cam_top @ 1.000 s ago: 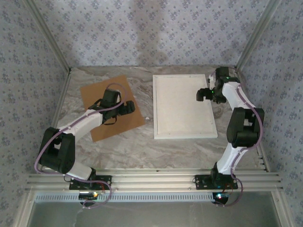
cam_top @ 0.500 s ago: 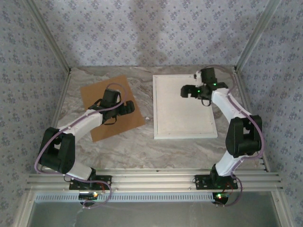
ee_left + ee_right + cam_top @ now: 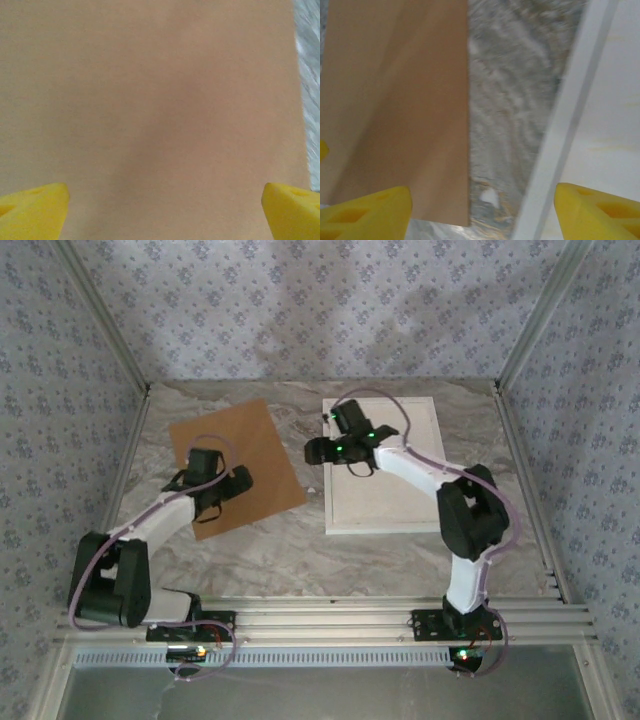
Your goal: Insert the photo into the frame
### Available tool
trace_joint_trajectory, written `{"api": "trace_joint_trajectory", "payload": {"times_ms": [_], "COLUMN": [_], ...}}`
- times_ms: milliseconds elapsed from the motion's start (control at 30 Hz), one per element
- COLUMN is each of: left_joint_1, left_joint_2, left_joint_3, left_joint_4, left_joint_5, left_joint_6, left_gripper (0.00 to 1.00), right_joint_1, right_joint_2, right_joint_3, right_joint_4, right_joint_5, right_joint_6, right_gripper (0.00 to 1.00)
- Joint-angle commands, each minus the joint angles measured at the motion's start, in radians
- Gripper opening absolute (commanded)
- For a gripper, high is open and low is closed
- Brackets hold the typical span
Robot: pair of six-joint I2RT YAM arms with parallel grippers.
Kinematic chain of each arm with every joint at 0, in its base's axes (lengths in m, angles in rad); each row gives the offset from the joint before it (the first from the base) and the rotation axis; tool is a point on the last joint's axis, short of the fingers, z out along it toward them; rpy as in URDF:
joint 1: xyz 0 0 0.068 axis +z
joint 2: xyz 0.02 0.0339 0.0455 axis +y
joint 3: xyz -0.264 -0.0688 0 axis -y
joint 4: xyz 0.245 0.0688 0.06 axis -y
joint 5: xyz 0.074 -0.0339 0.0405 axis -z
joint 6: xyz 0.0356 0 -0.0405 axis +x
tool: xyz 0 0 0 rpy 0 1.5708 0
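Observation:
The white frame (image 3: 385,520) lies flat right of the table's middle, and its left moulding (image 3: 570,130) shows in the right wrist view. Inside the moulding is a flat white surface (image 3: 390,485); I cannot tell whether it is the photo's back. My right gripper (image 3: 335,452) hovers above the frame's left edge, open (image 3: 480,215), with bare table between its yellow fingertips (image 3: 597,210). My left gripper (image 3: 212,490) hangs over the brown board, open (image 3: 162,210) and holding nothing.
A plain brown backing board (image 3: 240,455) lies tilted left of the frame, its edge (image 3: 395,100) near the right gripper. A strip of marble table (image 3: 515,100) with a small white speck (image 3: 490,197) separates the board from the frame. Patterned walls close in the back and sides.
The right arm swept left across the frame from its far right corner to its left edge, and its jaws narrowed a little. The left gripper drew back toward the board's near-left part.

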Motion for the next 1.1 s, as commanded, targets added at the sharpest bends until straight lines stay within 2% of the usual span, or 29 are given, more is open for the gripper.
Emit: {"api": "trace_joint_trajectory", "payload": {"times_ms": [0,233,533,1067], "left_joint_1": [0.082,0.202,0.232,0.231], "left_joint_2": [-0.084,-0.170,-0.097,0.025], "left_joint_3": [-0.049,-0.132,-0.174,-0.188], "left_joint_4": [0.005,-0.012,0.066,0.185], "left_joint_5": [-0.049,-0.137,-0.061,0.102], "left_joint_6": [-0.041,-0.052,-0.055,-0.075], "left_gripper": [0.99,0.99,0.99,0.99], "right_joint_1": [0.057,0.155,0.192,0.207], "right_joint_2": [0.076,0.248,0.392,0.444], "right_joint_3": [0.076,0.220,0.364,0.377], "right_joint_4": [0.000,-0.030,-0.137,-0.063], "right_joint_5": [0.047,0.092,0.224,0.078], "right_joint_6": [0.040,0.081,0.087,0.102], "right_gripper": [0.76,0.76,0.80,0.79]}}
